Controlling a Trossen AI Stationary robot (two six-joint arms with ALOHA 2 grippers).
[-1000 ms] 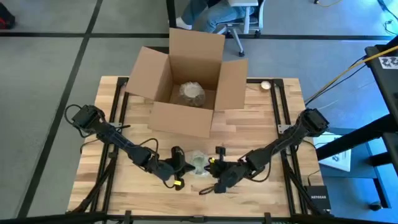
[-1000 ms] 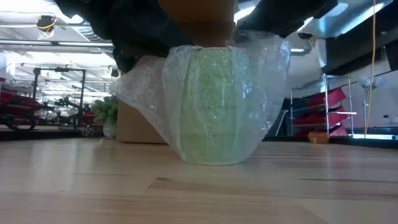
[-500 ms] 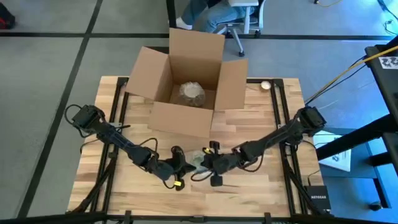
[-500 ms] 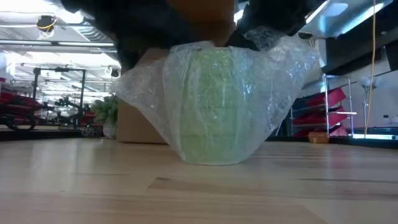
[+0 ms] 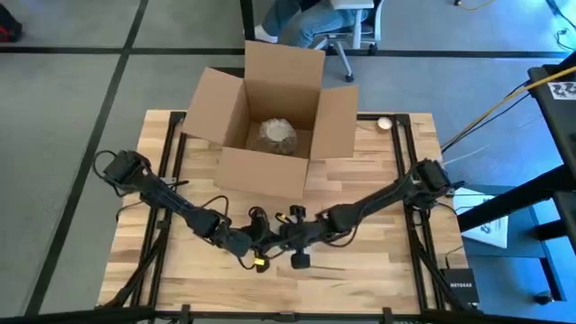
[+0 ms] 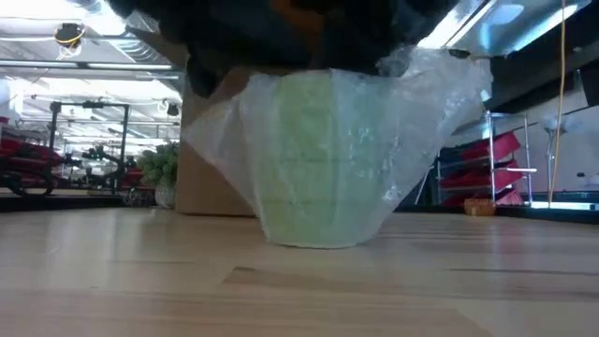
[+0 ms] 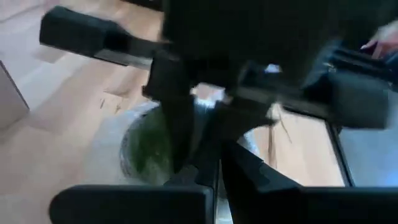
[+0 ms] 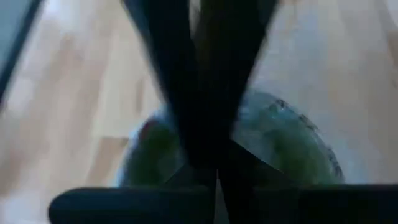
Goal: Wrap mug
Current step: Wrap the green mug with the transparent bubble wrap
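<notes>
The right gripper (image 5: pixel 286 241) has swept across from beside the mug (image 6: pixel 323 164) to directly above it, meeting the left gripper (image 5: pixel 255 245) and leaving the bubble wrap (image 6: pixel 426 112) open at the rim, though neither gripper's grip can be told.

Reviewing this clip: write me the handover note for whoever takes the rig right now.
Left gripper and right gripper: both over the mug, near the table's front edge; grip state unclear.
Mug: upright on the table, bubble wrap drawn up around its sides, top edges loose and flared.
Cardboard box: open behind, one wrapped item inside.
Done: sides covered.
Left: close the wrap over the top.
</notes>
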